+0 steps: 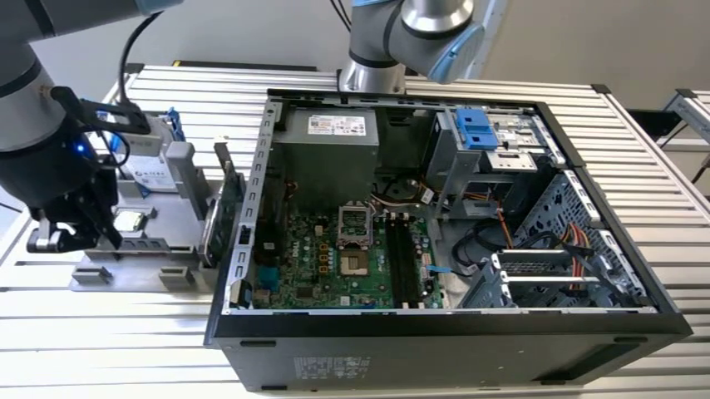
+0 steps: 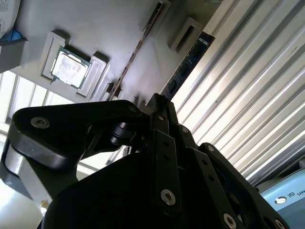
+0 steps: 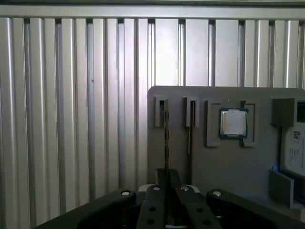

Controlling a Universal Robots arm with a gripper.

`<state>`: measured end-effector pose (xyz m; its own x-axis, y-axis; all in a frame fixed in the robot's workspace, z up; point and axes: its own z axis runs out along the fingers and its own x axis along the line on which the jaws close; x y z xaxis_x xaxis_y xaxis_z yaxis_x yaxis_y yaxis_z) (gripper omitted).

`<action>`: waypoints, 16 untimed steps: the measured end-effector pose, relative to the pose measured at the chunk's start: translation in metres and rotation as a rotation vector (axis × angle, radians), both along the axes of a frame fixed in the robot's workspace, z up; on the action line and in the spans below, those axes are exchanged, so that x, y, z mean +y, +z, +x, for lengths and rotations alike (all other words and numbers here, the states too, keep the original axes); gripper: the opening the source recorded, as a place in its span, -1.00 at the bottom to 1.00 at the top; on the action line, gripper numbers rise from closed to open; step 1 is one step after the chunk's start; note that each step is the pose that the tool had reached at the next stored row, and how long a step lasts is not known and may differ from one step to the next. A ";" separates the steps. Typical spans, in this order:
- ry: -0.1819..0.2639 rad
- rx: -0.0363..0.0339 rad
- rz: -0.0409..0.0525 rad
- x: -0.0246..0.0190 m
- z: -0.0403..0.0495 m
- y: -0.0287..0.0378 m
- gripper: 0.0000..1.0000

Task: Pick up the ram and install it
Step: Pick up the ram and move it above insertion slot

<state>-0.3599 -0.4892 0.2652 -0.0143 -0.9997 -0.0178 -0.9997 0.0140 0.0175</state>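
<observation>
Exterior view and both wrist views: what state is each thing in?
gripper: shut on the ram.
ram: on edge above its fixture slot.
second stick: on edge in the next slot, untouched.
CPU: flat in its fixture pocket.
case: on its side, open.
motherboard slots: empty.

Silver-grey arm [image 1: 427,29] with pale blue joint caps [image 1: 457,51], black cable [image 1: 128,50], black gripper [image 3: 167,179] linkages with silver screws [image 3: 125,193]
</observation>
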 end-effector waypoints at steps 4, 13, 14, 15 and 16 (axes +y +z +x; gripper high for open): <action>0.000 0.0000 0.0001 0.0000 0.0000 0.0054 -1.00; 0.000 0.0000 -0.0001 0.0000 0.0000 0.0200 -1.00; 0.000 0.0000 0.0000 0.0000 0.0000 0.0213 -1.00; 0.000 0.0000 0.0000 0.0000 0.0000 0.0228 -1.00; 0.000 0.0000 0.0000 0.0000 0.0000 0.0242 -1.00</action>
